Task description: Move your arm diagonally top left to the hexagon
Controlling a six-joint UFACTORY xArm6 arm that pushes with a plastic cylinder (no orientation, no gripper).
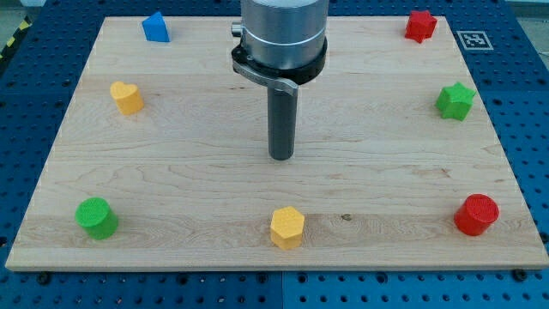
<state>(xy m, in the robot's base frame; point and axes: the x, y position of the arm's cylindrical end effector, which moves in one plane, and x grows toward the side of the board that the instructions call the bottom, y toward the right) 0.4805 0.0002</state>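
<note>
My tip (281,158), the lower end of the straight dark rod, rests on the pale wooden board (197,172) near its middle, touching no block; there are no fingers on this rig to open or clench, only the bare rod end. The yellow hexagonal plastic block (287,227) lies toward the view's bottom from my tip, almost straight below it and a shade to the view's right, near the board's bottom edge, with bare wood between the two. That is the relation I would steer by, and it sits oddly with the task's "top left" wording (the camera may simply be facing me from the far side, though I cannot confirm that). Nothing stands in that short path. The other blocks are well apart, around the board's rim: a blue house-like block (155,27) at top left, a yellow heart-shaped block (126,97) at left, a green cylinder (95,216) at bottom left, a red star-like block (420,25) at top right, a green star-shaped block (455,101) at right, a red cylinder (476,215) at bottom right.
</note>
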